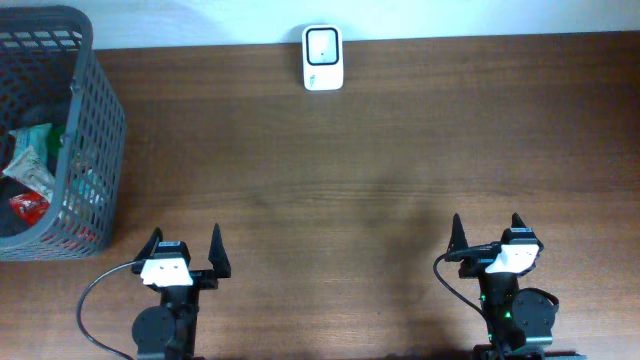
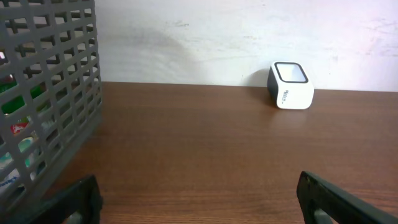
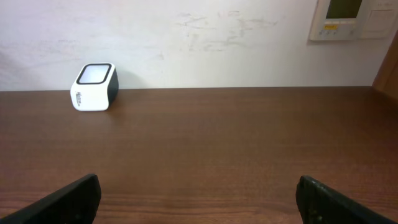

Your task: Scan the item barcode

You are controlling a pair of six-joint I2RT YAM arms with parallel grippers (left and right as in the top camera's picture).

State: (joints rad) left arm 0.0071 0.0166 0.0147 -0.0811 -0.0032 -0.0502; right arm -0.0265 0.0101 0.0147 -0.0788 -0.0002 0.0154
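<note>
1. Basket (image 1: 100, 130), grey mesh: just fwd-left of left hand. Holds packets (image 1: 28, 172); item to scan prob. among them, none out yet. Wall blocks side reach, so entry from above.
2. Left hand (image 1: 186, 246): fingers apart, empty, well above tabletop (image 1: 380, 180).
3. Scanner (image 1: 323, 58): far fwd, between both hands, window up.
4. Right hand (image 1: 487, 230): fingers apart, empty; clear run to scanner.

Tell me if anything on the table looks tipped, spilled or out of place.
Nothing stands out. The scanner sits upright at the back edge, the basket stands upright on the left with packets inside, and the left gripper and right gripper are open and empty.
</note>
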